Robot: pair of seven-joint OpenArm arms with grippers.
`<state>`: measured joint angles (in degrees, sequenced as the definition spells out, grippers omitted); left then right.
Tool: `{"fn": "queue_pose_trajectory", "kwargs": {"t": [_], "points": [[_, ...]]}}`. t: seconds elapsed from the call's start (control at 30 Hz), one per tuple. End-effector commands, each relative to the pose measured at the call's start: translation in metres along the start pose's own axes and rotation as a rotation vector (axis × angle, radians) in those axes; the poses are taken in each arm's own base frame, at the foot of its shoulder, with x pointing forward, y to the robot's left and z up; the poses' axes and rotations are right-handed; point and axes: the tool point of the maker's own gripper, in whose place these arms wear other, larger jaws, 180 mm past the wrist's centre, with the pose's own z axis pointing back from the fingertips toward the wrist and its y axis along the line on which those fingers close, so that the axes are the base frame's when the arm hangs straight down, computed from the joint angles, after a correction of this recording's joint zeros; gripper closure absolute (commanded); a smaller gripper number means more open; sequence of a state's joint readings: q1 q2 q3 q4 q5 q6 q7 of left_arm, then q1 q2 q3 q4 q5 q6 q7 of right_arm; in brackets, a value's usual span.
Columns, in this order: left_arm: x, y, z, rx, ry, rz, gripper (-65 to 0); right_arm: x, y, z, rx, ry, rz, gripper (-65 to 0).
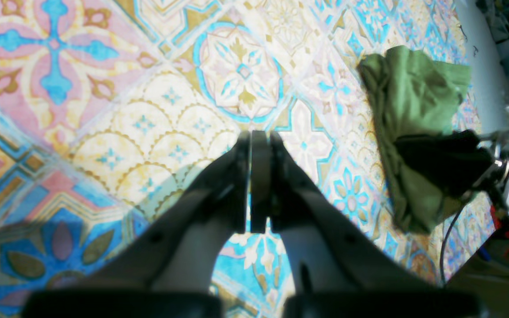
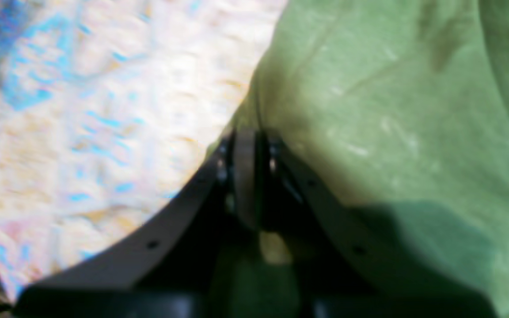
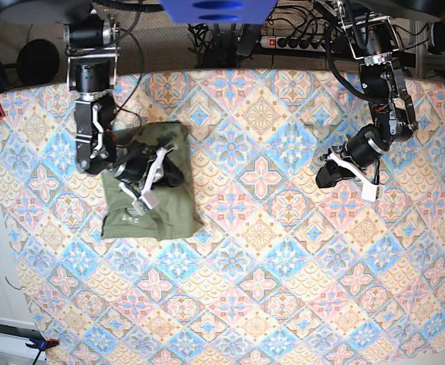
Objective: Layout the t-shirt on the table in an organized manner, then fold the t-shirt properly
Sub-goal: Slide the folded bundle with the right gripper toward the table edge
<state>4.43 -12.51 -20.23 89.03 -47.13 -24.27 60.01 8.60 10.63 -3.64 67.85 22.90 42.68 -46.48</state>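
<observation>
Right end effector [image 2: 245, 145] pinched the folded t-shirt [image 3: 150, 186]; left end effector [image 1: 259, 145] hovered closed, empty, far away above the desk [image 3: 283, 289]. Spreading and folding were done.

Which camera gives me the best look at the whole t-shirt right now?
The base view: it shows the whole t-shirt folded into a compact green rectangle on the table, under the right gripper. The left wrist view shows it small and partly hidden by that arm. The right wrist view shows only a blurred part of the green cloth.
</observation>
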Motion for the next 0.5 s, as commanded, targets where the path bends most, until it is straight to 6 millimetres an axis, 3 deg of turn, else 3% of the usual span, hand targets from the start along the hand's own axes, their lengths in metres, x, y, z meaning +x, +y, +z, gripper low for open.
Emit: {"fn": "queue_pose_trajectory", "kwargs": {"t": [0.0,0.27,0.47], "points": [[0.017,-0.006,0.002,-0.023,-0.046,-0.023,0.0,-0.022,-0.033,0.015,-0.118,0.127,0.021,-4.1],[0.017,-0.006,0.002,-0.023,-0.046,-0.023,0.0,0.011,-0.072,0.041,-0.202,0.1,0.08,-4.1],[0.017,-0.006,0.002,-0.023,-0.046,-0.023,0.0,0.028,-0.074,0.043,-0.211,0.07,0.098,-4.1]]}}
